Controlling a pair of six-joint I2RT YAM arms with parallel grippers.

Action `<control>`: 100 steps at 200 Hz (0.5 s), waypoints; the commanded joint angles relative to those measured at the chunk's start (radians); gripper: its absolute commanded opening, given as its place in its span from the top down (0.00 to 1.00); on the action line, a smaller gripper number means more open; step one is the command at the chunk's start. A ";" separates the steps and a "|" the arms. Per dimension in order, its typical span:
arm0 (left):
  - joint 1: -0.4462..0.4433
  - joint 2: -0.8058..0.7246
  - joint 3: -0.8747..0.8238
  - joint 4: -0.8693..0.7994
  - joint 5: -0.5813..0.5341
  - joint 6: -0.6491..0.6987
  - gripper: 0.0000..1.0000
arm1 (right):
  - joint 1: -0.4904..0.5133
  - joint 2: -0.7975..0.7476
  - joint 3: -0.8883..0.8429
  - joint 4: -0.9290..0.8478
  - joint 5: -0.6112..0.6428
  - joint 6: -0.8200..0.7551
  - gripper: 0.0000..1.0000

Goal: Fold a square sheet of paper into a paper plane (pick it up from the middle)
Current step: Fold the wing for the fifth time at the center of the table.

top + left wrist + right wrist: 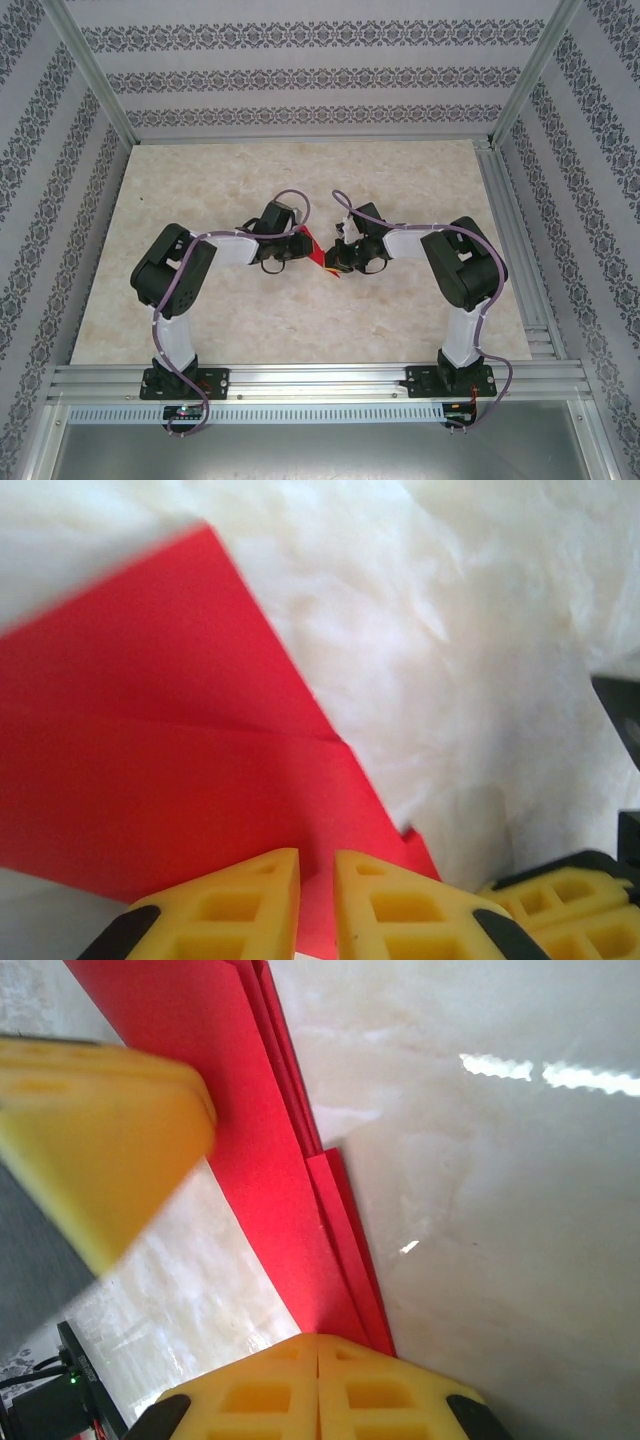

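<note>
Two sets of fingers meet over the middle of the worktop, and the paper plane is located between them; from above I cannot tell whether it touches the surface. On the overhead camera its long axis runs from the far side toward the near side, leaning slightly to the right at the near end. At that size I cannot tell which end is the nose. The left fingers are almost closed, leaving a narrow slot, and the red sheet passes through that slot, but they do not yet grip the plane. The right fingers are pressed fully together, and the folded red strip runs straight into their seam at the tips. On the left wrist camera the right fingers appear at the lower right corner, just beside the plane's edge. On the right wrist camera one left finger crosses the upper left, blurred, in front of the red strip. Purple cables loop over both wrists beside the grasp point. The plane is bright red and matte, with one straight crease across its broad panel and stepped, stacked edges along its narrow side. The worktop beneath is pale, marbled and glossy.
</note>
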 commanded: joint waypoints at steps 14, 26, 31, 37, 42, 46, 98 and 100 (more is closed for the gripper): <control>0.102 0.058 0.012 0.009 -0.026 0.038 0.81 | -0.004 0.117 -0.082 -0.162 0.212 -0.022 0.92; 0.129 0.066 0.014 0.014 -0.019 0.039 0.81 | -0.005 0.117 -0.081 -0.164 0.211 -0.021 0.92; 0.137 0.069 0.014 0.019 -0.014 0.041 0.82 | -0.005 0.116 -0.081 -0.164 0.210 -0.021 0.92; 0.150 0.068 0.014 0.023 -0.013 0.044 0.81 | -0.005 0.116 -0.081 -0.164 0.211 -0.022 0.92; 0.161 0.068 0.012 0.025 -0.013 0.046 0.81 | -0.005 0.115 -0.084 -0.164 0.211 -0.023 0.92; 0.169 0.068 0.013 0.024 -0.015 0.050 0.81 | -0.006 0.115 -0.082 -0.163 0.211 -0.023 0.92; 0.237 0.058 0.033 -0.008 -0.017 0.087 0.81 | -0.008 0.115 -0.084 -0.168 0.215 -0.022 0.92; 0.238 0.058 0.035 -0.011 -0.020 0.090 0.81 | -0.008 0.115 -0.084 -0.167 0.215 -0.022 0.92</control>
